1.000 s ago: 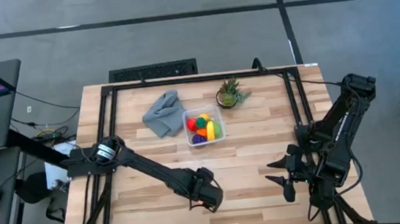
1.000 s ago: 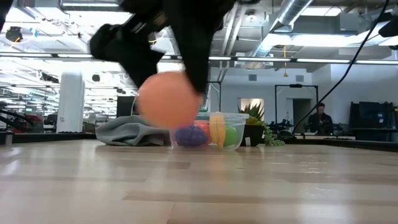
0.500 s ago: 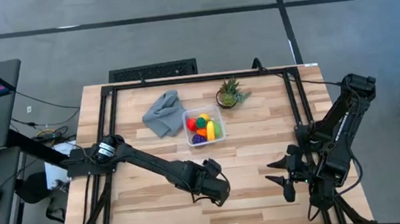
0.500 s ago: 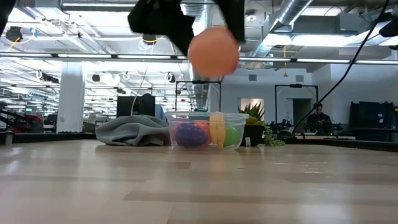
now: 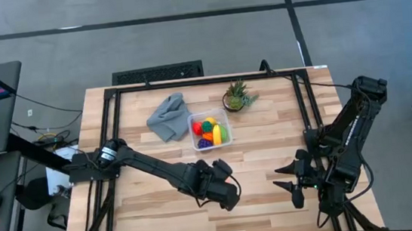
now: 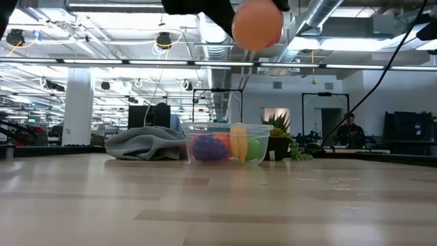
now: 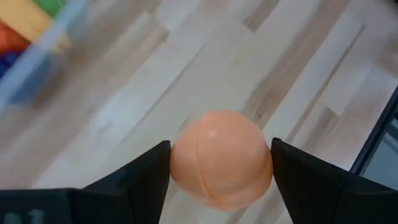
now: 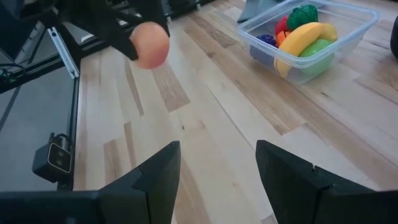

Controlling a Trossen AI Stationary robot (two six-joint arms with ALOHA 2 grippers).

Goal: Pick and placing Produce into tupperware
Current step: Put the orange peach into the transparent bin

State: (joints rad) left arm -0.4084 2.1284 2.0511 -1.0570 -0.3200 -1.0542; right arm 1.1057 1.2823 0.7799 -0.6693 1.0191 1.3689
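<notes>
Above the table's front half, your left gripper [image 7: 221, 163] pinches the peach fruit [image 7: 221, 158] between both fingers, lifted clear of the wood. Behind it, well apart, stands the tupperware [image 5: 210, 131], already holding the banana [image 8: 303, 36] and red, green, purple and orange pieces. Beside the tupperware lie the grey cloth [image 5: 167, 117] and the potted plant [image 5: 237, 96]. At the table's right front, your right gripper [image 8: 217, 165] waits with fingers spread and nothing between them.
</notes>
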